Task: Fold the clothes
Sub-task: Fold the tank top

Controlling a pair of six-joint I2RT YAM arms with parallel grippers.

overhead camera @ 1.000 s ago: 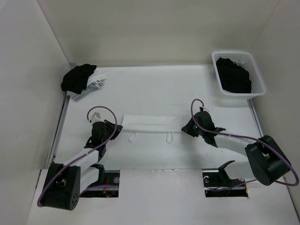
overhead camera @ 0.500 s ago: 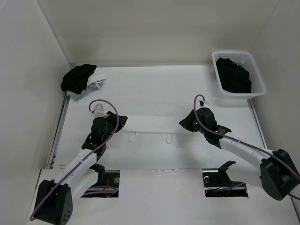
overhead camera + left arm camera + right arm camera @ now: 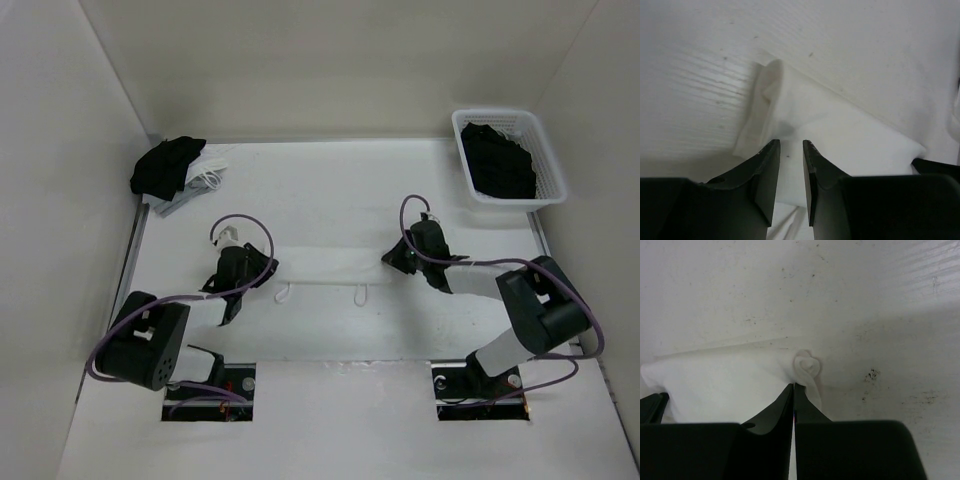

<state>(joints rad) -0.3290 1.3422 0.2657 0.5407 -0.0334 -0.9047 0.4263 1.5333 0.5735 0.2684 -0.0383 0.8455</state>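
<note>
The clothes, a white camisole (image 3: 330, 270), lie folded into a narrow band across the table's middle, two thin strap loops (image 3: 360, 294) hanging off the near edge. My left gripper (image 3: 262, 268) is at the band's left end. In the left wrist view it (image 3: 791, 143) is open just above the camisole (image 3: 840, 135), with nothing between the fingers. My right gripper (image 3: 392, 257) is at the band's right end. In the right wrist view it (image 3: 793, 385) is shut, its tips touching the camisole's curled corner (image 3: 807, 365); I cannot tell whether fabric is pinched.
A white basket (image 3: 510, 204) holding black garments stands at the back right. A black bundle (image 3: 165, 165) with a white-grey strappy piece (image 3: 207, 176) lies at the back left. White walls enclose the table on three sides.
The left gripper opened wider at the camisole's left end. Both arms bent more sharply at the elbows. The right gripper stayed shut at the curled corner.
</note>
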